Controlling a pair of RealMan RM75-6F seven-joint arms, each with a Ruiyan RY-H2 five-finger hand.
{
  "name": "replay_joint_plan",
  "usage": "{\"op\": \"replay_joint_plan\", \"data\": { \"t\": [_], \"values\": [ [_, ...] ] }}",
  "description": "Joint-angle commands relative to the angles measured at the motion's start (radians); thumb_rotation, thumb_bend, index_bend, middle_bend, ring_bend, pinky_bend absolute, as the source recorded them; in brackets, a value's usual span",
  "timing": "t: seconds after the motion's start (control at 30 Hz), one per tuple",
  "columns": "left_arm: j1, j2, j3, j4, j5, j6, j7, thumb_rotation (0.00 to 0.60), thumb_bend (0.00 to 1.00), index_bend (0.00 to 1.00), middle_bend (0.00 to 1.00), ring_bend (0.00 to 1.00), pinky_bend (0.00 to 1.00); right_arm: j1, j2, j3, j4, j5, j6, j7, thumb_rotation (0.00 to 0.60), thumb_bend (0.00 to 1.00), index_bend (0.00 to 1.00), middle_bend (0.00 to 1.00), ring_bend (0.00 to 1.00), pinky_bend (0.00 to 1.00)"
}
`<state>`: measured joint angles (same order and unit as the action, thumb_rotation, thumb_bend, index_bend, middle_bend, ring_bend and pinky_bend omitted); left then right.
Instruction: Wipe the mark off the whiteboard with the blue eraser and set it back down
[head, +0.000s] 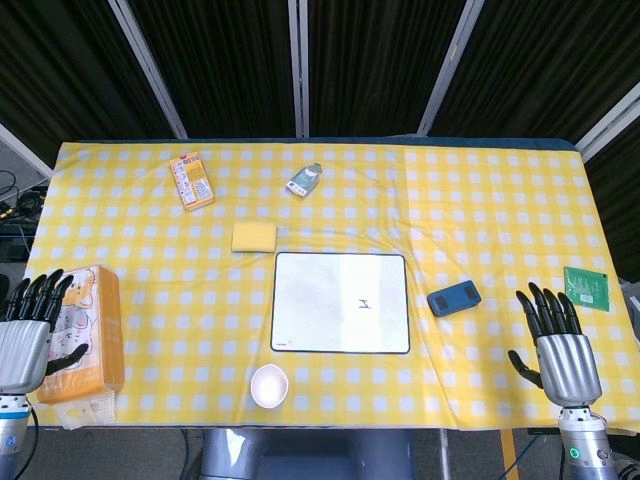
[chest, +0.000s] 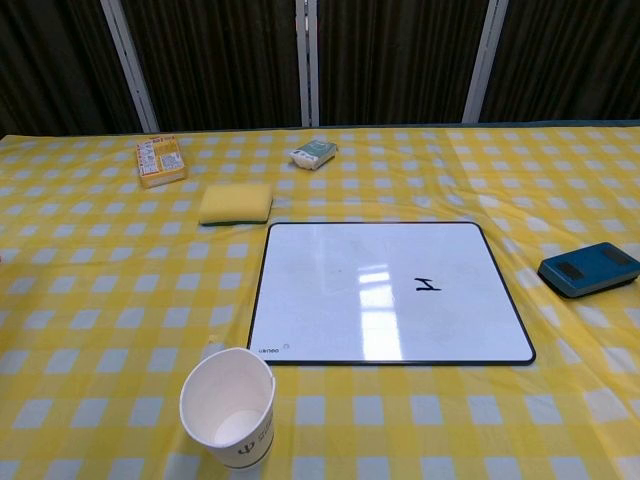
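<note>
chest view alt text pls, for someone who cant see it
A whiteboard with a small black mark lies on a yellow checked tablecloth, the blue eraser off its right edge. A white paper cup stands in front; a yellow sponge lies behind.

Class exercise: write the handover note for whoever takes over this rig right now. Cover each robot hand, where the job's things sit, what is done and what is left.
Left robot hand: open, holding nothing, at the table's near left edge beside the tissue box.
Right robot hand: open, holding nothing, at the near right edge.
Blue eraser: lying on the cloth just right of the whiteboard, untouched.
Mark: on the board's right half, not wiped.
Done: nothing.
Left: grasp eraser, probably with the right robot hand, wipe the mark, set eraser down.
</note>
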<state>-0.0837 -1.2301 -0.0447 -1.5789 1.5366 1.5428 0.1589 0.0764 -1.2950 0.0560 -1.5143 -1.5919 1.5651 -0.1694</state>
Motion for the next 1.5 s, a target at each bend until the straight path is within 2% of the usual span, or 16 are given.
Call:
{"op": "replay_joint_plan", "data": {
  "t": [0.03,1.0,1.5],
  "values": [
    [-0.001,-0.001,-0.001,-0.001,0.000,0.000,0.001,0.600,0.00,0.00,0.00,0.00,0.00,-0.001,0.001,0.000,-0.001,-0.002,0.003,0.001,0.600,0.14,0.00,0.00,0.00,0.00],
    [0.002,0.003,-0.002,-0.007,-0.002,0.007,0.000,0.600,0.00,0.00,0.00,0.00,0.00,0.003,0.009,-0.006,-0.012,-0.027,0.007,0.021,0.600,0.14,0.00,0.00,0.00,0.00],
    [0.000,0.004,-0.005,-0.004,-0.006,0.004,-0.001,0.600,0.00,0.00,0.00,0.00,0.00,0.025,0.009,-0.007,-0.010,-0.033,-0.026,0.019,0.600,0.14,0.00,0.00,0.00,0.00]
  ]
}}
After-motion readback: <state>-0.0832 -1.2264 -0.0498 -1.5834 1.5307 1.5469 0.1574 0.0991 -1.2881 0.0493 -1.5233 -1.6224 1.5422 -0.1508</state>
